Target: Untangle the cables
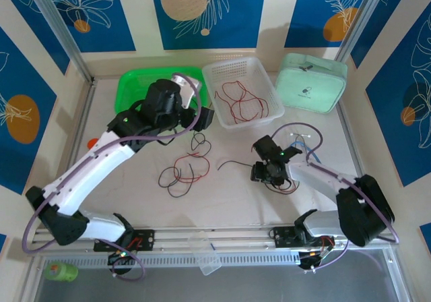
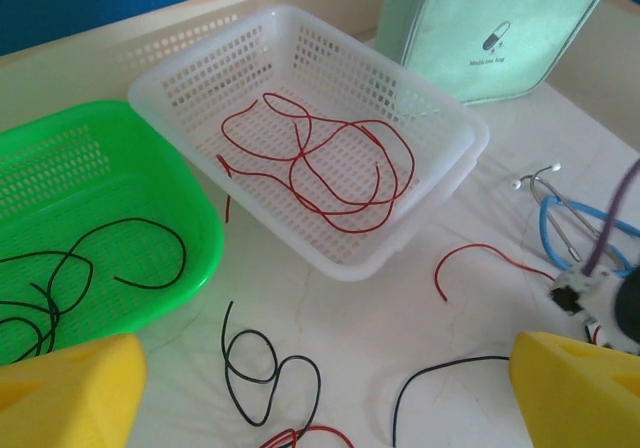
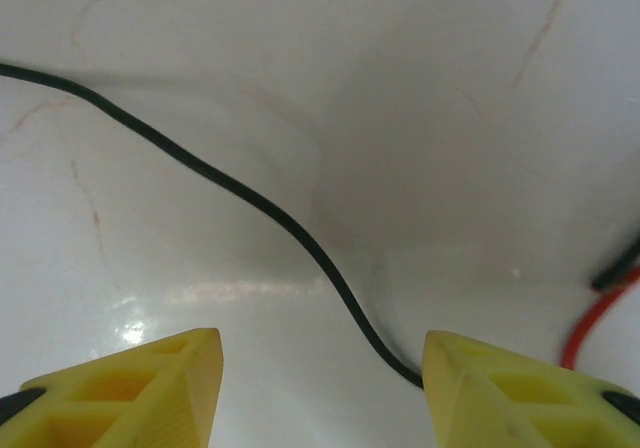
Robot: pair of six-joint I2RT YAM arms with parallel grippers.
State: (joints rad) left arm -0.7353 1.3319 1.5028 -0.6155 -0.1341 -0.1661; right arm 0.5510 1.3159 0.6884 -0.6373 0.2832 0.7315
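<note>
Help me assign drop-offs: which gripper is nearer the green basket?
Left. The left gripper hangs just right of the green basket; the right gripper is much farther right, over a loose black cable.

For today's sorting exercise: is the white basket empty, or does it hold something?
Not empty: red cables lie in loose loops on the floor of the white basket. No black cable is inside it.

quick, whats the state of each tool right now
left tool: open, holding nothing
right tool: open, astride a black cable, not gripping it
</note>
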